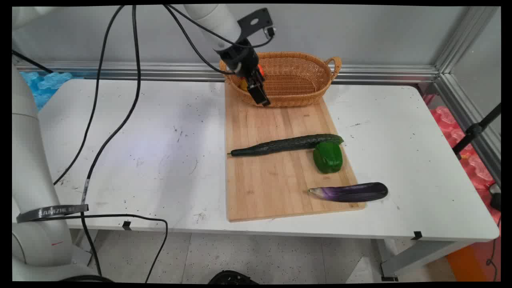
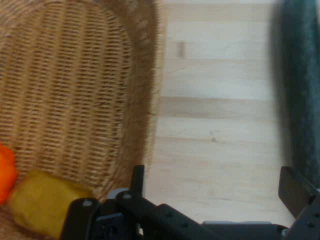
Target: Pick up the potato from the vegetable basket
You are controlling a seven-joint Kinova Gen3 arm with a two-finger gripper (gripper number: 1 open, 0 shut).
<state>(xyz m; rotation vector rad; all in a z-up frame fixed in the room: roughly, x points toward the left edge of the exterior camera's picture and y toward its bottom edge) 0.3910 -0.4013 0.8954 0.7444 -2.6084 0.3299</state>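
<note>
White table (image 1: 160,160); open tool (image 1: 260,94) above basket (image 1: 296,86) rim, empty

The basket (image 1: 294,78) is woven wicker, rough and matt, standing at the far end of a pale wooden board (image 1: 276,176) with visible grain. On the board, the cucumber (image 1: 284,145) looks dark and bumpy, the green pepper (image 1: 328,157) smooth and glossy, the eggplant (image 1: 349,192) shiny. The white worktop (image 1: 160,160) is scuffed and speckled.

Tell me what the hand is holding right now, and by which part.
Nothing. The hand is open with only bare cutting board between its fingers, beside the wicker basket that holds an orange thing and a yellow one.
</note>
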